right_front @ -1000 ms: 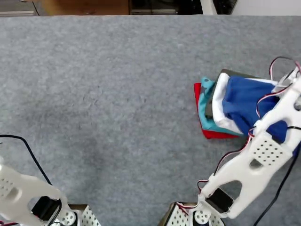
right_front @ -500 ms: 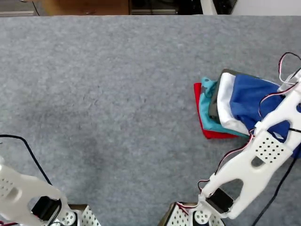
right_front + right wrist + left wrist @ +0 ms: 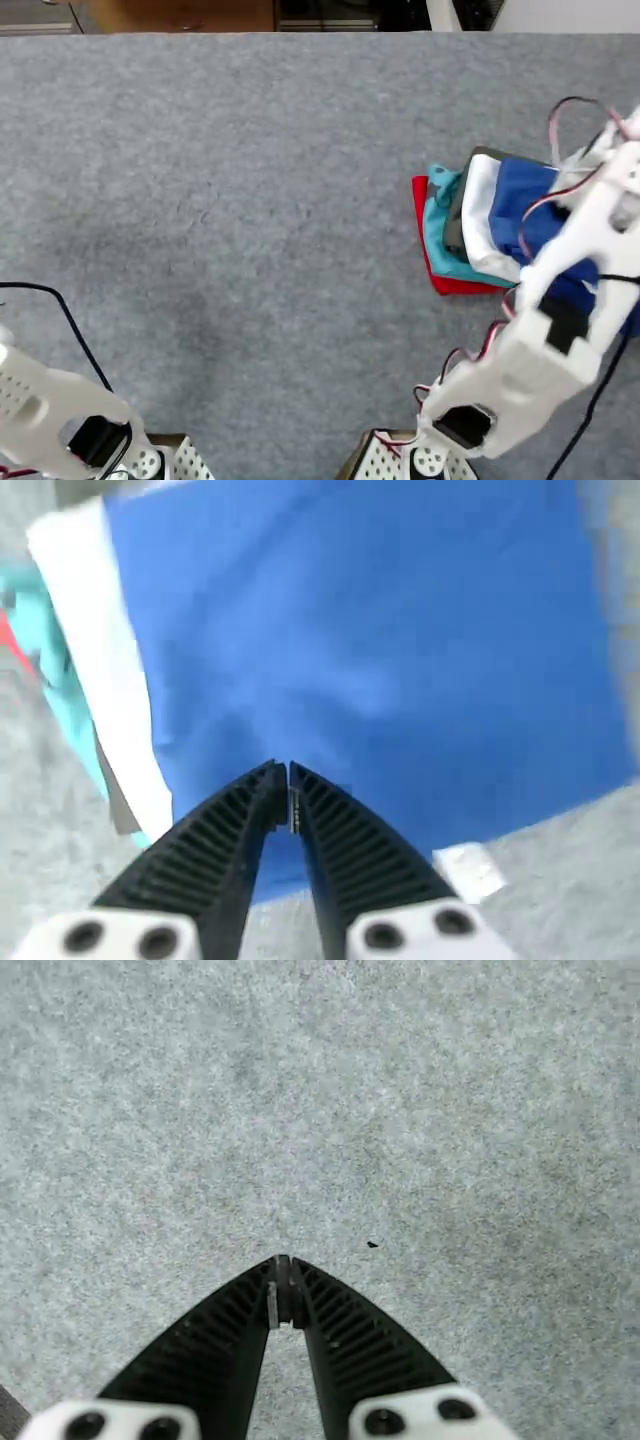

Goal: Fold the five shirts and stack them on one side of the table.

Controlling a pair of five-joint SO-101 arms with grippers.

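You are looking at no legible text, number, brand or sign. Small white tag (image 3: pixel 468 872) lying at edge of blue shirt (image 3: pixel 380 650), on grey table cover (image 3: pixel 560 900); any print on it too blurred to read.

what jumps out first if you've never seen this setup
The stack of shirts stands out at the right side of the grey table, with a blue shirt on top and white, teal and red edges showing beneath it. The right gripper hangs shut over the blue shirt. The left gripper is shut over bare table.
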